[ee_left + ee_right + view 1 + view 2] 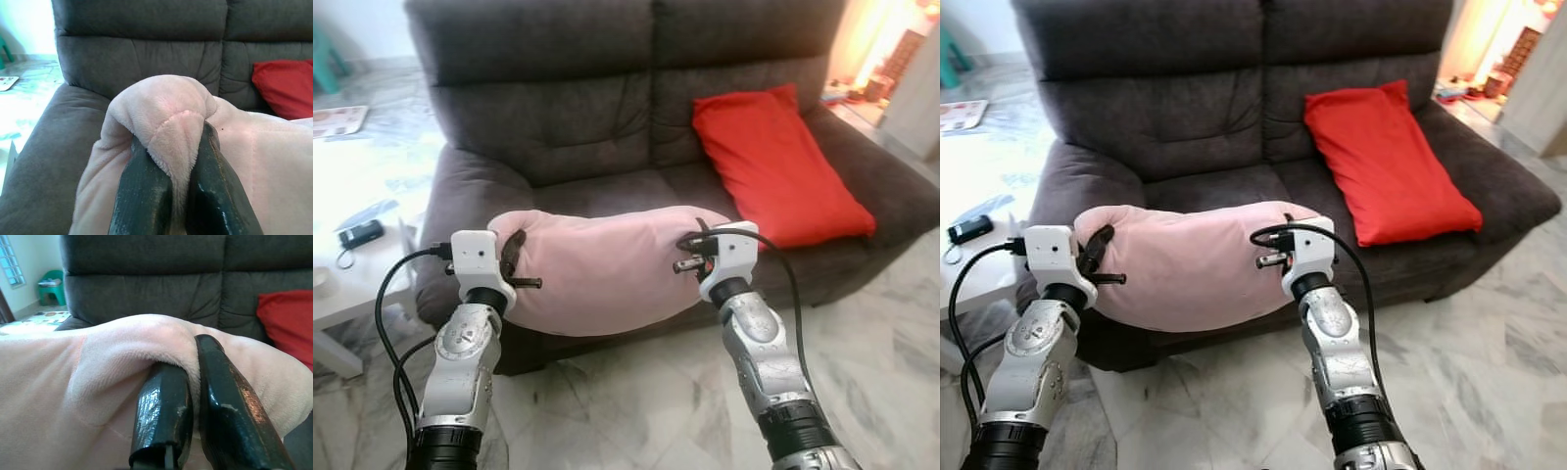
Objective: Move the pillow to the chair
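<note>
Here, nearest the camera, two silver arms rise over the marble floor [636, 411]. The left end effector [514, 262] pinches one end of a pale pink pillow [602, 264], and the right end effector [693, 253] pinches the other end. In the left wrist view its two black fingers [142, 196] are pressed together on a bunched corner seam of the plush fabric. The right wrist view shows the same kind of grip, with the fingers [161, 421] squeezing a fold of the pillow between them. The pillow hangs stretched between the two arms, in front of the seat edge of a dark brown sofa [558, 117]; whether its underside touches the seat cannot be told. Farther back, a red cushion [773, 166] leans tilted against the sofa's backrest on the robot's right side. To the left stands a white desk [352, 294] carrying a small dark device [360, 233] with a cord. Beyond it, near the wall, a green stool [51, 289] stands.
</note>
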Robot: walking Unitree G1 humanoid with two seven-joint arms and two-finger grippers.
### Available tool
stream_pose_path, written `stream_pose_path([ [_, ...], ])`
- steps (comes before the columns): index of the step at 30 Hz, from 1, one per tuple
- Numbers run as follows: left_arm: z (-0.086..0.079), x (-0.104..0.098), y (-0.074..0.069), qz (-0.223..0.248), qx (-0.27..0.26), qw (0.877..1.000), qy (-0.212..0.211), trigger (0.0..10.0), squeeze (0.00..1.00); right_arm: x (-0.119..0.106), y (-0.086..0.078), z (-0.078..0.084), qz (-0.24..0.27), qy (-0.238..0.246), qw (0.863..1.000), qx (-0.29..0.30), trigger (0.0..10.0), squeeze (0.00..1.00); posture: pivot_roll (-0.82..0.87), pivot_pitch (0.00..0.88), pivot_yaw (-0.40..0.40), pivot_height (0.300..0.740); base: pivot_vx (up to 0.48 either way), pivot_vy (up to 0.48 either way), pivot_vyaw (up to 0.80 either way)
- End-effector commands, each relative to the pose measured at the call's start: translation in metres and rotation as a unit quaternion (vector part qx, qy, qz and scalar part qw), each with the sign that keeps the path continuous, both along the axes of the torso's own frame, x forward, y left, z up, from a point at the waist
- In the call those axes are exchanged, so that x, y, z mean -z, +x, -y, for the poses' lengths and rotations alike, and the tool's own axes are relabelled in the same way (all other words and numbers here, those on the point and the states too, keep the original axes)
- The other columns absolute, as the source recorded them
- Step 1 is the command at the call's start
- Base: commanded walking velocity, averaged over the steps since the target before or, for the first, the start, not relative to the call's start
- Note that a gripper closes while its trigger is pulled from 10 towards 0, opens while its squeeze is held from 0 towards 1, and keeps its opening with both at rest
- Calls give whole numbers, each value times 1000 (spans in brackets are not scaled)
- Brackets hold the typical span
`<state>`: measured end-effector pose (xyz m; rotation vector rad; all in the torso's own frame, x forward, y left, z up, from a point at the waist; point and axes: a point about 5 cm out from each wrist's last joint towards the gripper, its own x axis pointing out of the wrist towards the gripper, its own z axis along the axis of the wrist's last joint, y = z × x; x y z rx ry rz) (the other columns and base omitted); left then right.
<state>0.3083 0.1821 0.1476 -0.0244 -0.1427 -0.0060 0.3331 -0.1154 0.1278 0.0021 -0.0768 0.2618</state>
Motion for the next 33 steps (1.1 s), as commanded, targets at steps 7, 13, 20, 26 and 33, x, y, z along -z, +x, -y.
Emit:
stream_pose_path([
  [7,4,-28,0,65,-18,997,35,10000,0,-40,2,-6,90,13,996,-20,10000,0,78,16,-2,740,0,0,0],
  [13,1,-43,-11,102,-55,989,89,10000,0,-49,-2,-13,112,16,993,-38,10000,0,77,12,0,740,0,0,0],
  [20,-8,-40,-19,98,-90,986,104,10000,0,-44,-7,-15,107,-9,993,-59,10000,0,79,13,-5,740,0,0,0],
  [26,-7,-39,-16,90,-94,986,99,10000,0,-46,-8,-15,112,-22,991,-67,10000,0,75,18,-4,740,0,0,281],
  [33,-3,-41,-14,92,-86,987,96,10000,0,-45,-9,-19,108,-15,991,-73,10000,0,76,26,-5,740,0,0,686],
])
